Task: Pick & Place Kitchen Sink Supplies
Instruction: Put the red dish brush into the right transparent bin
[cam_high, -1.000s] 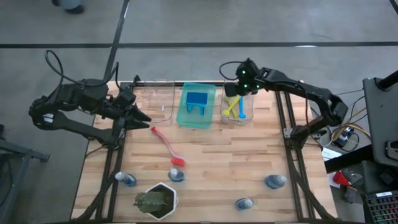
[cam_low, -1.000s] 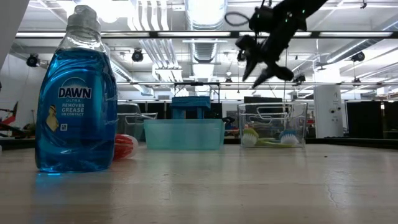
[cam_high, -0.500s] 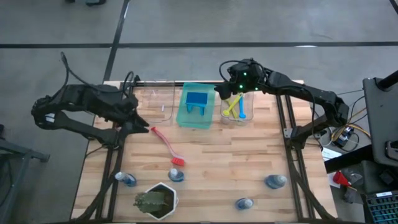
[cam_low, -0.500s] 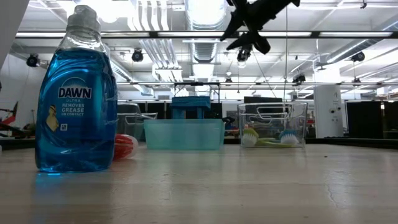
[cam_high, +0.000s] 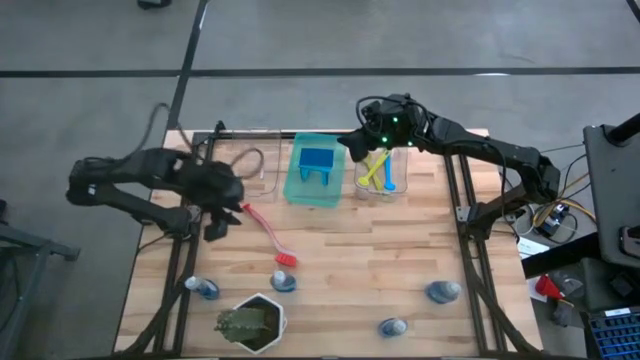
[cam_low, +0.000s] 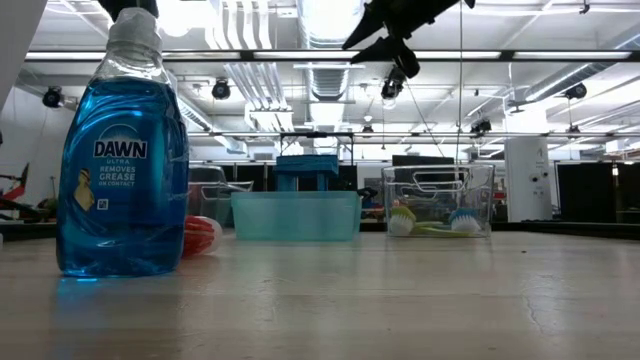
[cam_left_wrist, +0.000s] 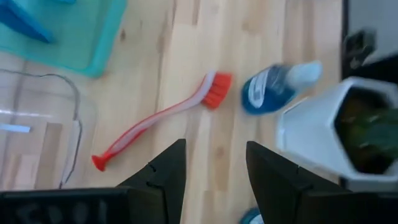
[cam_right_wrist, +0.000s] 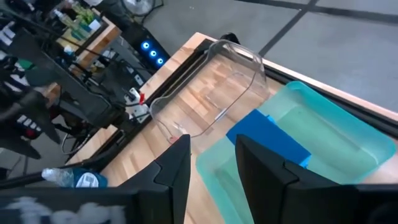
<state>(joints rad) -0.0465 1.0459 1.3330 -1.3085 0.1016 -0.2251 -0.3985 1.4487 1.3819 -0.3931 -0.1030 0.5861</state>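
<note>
Left gripper (cam_high: 222, 222) open, empty, above red dish brush (cam_high: 268, 233) near table's left edge; right gripper (cam_high: 348, 142) open, empty, over green tray (cam_high: 296, 185).

A brush (cam_high: 268, 232) lies before the left clear bin.

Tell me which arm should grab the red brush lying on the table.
Left. The left gripper hangs open right by the handle end of the red brush, with nothing between its fingers. The right gripper is raised at the far side, between the green tray and the brush bin.
</note>
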